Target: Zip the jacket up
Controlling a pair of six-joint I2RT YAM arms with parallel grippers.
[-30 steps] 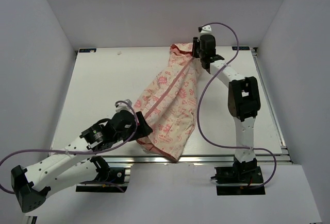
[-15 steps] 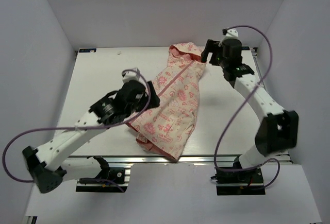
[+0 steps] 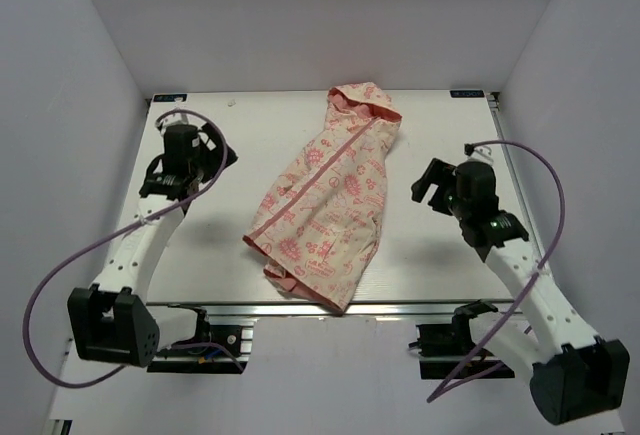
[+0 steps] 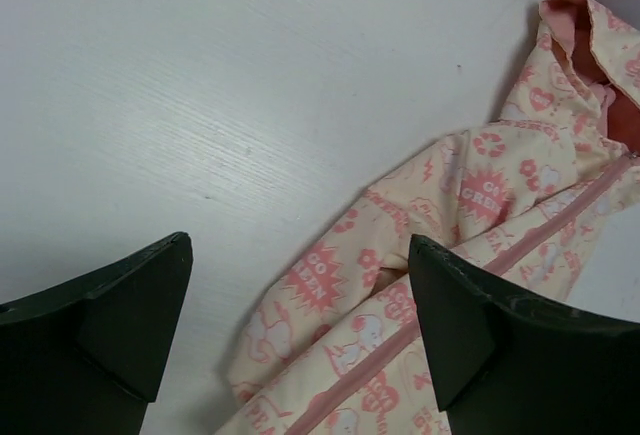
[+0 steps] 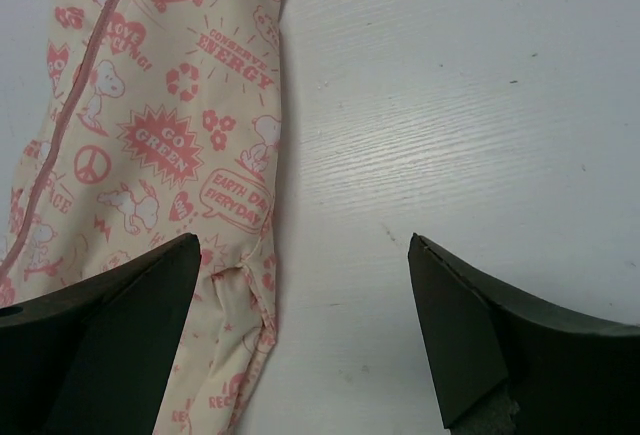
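Cream jacket (image 3: pixel 345 205), pink zipper (image 3: pixel 330 162) end indistinct.

jacket (image 3: pixel 330 195) | cream, pink print | zipped shut | flat, diagonal, hood far

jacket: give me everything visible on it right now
The jacket is small, hooded, cream fabric printed with pink cartoons and slogans. It lies flat, front up, diagonally on the white table, hood at the far edge showing salmon lining, hem near the arms. The pink zipper line looks closed along its visible length. Only the table touches it; left gripper and right gripper hang open, clear of it.
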